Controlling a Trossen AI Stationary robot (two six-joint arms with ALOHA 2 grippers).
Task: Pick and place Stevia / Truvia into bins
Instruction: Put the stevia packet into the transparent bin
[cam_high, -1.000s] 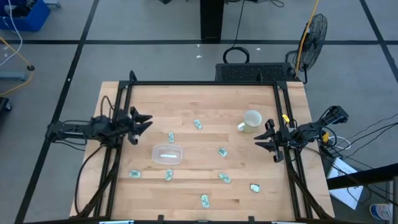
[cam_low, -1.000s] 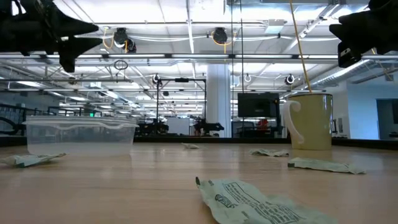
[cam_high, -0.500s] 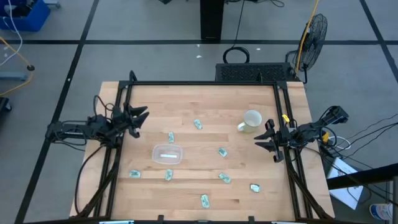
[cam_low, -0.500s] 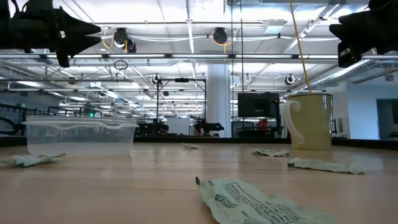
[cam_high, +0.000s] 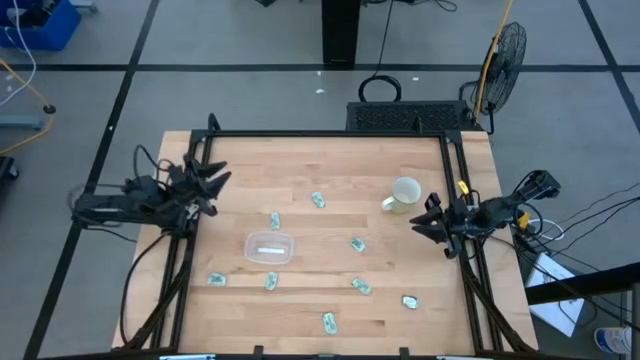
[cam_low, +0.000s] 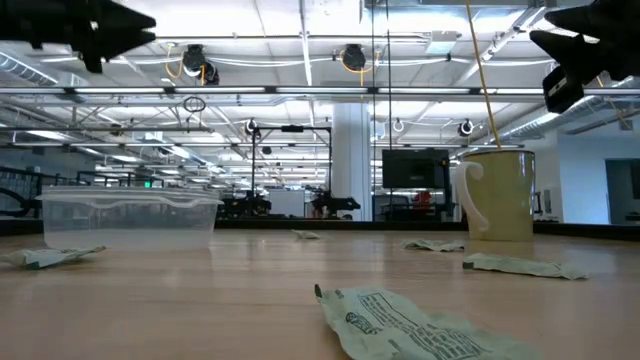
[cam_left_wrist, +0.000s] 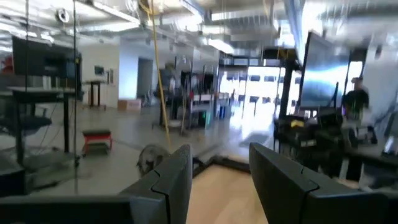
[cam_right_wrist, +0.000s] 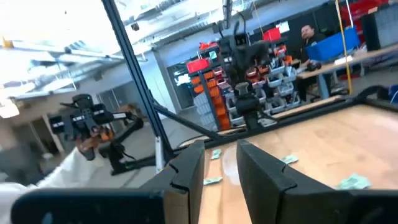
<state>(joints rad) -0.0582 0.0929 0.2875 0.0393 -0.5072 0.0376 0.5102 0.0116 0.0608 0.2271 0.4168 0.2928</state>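
Both hands (cam_high: 212, 181) (cam_high: 428, 222) at opposite table (cam_high: 330, 170) edges, fingers parted.

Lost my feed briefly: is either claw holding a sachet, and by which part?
Nothing is held. The left claw and right claw are both open and empty.

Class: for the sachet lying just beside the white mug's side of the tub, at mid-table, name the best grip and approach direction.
The sachet lies flat on the table, apart from the tub. Probably come straight down from above and pinch across its short width, since nothing crowds it. The right gripper is nearer.
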